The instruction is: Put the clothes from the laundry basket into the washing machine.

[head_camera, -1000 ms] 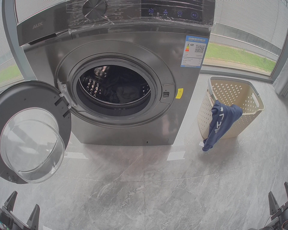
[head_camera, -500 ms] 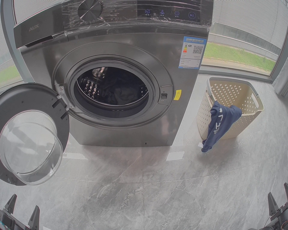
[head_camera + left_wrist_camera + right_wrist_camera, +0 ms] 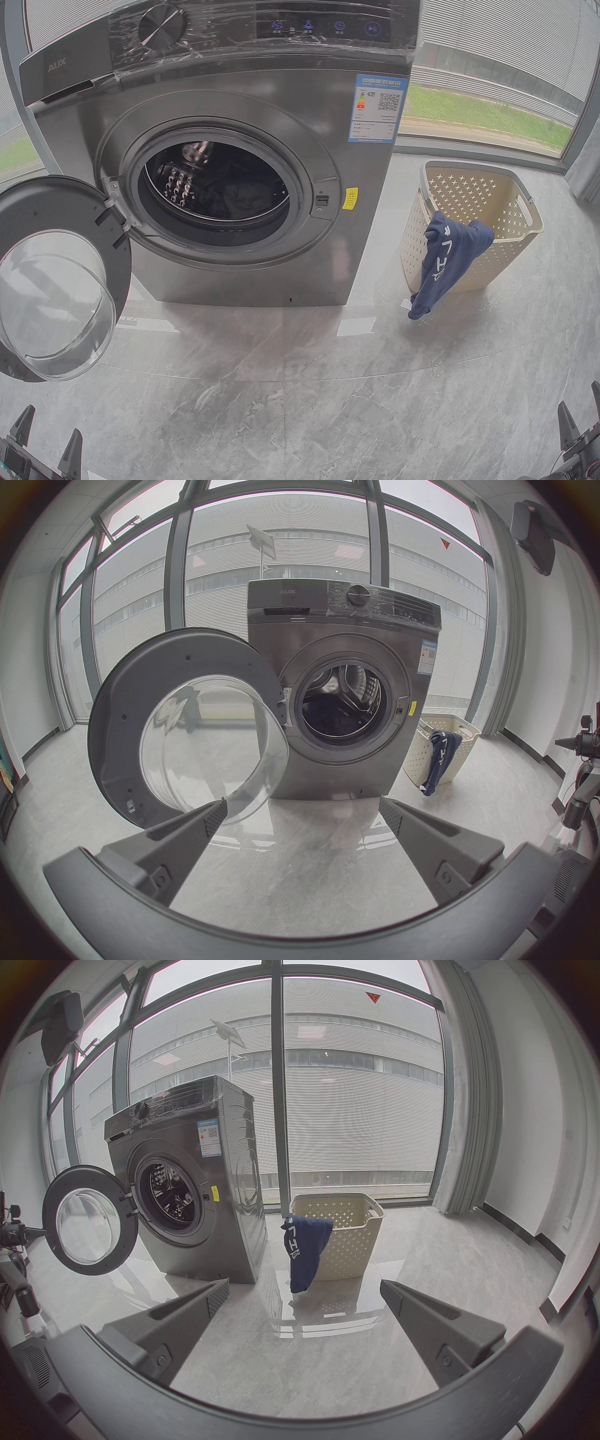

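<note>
My left gripper (image 3: pixel 303 805) has its two dark fingers (image 3: pixel 181 842) spread wide apart. Nothing is between them and nothing touches them. The right gripper (image 3: pixel 304 1285) is the same: fingers (image 3: pixel 447 1329) wide apart, holding nothing. From the head camera both sit low over the grey marbled floor (image 3: pixel 300 400), the left at 7 o'clock and the right at 5 o'clock.

The navy blue shirt with white markings (image 3: pixel 447 256) hangs over the near rim of the cream perforated plastic laundry basket (image 3: pixel 500 187). Most of it drapes down the outside wall, and I cannot tell whether its lower end touches the floor. The basket stands at 2 o'clock from me, well apart from both grippers and nearer the right one. Through the right wrist camera the shirt shows far ahead, in the gap between the open fingers.

The silver-grey front-loading washing machine (image 3: pixel 250 94) stands at 11 o'clock, with the basket just beside it on its 3 o'clock side. Its round door with the clear bowl window (image 3: pixel 62 206) is swung fully open toward 9 o'clock. Dark clothes (image 3: pixel 244 194) lie inside the drum.
</note>
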### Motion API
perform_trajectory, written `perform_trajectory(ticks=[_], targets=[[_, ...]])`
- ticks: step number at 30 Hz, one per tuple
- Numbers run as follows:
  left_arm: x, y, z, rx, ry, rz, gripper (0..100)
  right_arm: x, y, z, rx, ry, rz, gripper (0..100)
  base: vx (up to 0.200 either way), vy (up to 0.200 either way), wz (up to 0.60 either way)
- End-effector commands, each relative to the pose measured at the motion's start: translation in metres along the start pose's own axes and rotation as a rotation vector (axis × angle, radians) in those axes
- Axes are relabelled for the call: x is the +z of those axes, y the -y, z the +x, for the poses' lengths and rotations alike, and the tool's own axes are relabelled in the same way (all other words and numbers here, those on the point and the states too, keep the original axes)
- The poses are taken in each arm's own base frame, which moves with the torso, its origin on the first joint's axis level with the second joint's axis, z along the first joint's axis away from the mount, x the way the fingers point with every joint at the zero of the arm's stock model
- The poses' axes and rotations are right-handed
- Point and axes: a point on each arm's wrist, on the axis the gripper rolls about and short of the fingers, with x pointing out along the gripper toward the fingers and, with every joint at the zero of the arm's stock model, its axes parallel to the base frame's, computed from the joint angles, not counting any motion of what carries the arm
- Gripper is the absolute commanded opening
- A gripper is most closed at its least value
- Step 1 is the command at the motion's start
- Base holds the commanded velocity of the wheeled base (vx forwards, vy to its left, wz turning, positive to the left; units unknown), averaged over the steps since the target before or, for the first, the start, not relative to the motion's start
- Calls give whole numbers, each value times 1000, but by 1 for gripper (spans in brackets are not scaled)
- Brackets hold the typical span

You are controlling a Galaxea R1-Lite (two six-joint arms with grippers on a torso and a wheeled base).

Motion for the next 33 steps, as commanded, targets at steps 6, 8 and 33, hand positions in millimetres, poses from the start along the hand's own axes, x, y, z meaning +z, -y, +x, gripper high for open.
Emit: perform_trajectory(ticks=[6, 8, 33], targets=[[-3, 0, 0, -1, -1, 5, 100, -5, 0, 0, 0, -5, 0, 100, 0, -167, 0], [-3, 0, 0, -1, -1, 3, 100, -5, 0, 0, 0, -5, 0, 100, 0, 0, 0], [-3, 0, 0, 0, 5, -4, 100, -5, 0, 0, 0, -5, 0, 100, 0, -104, 0]])
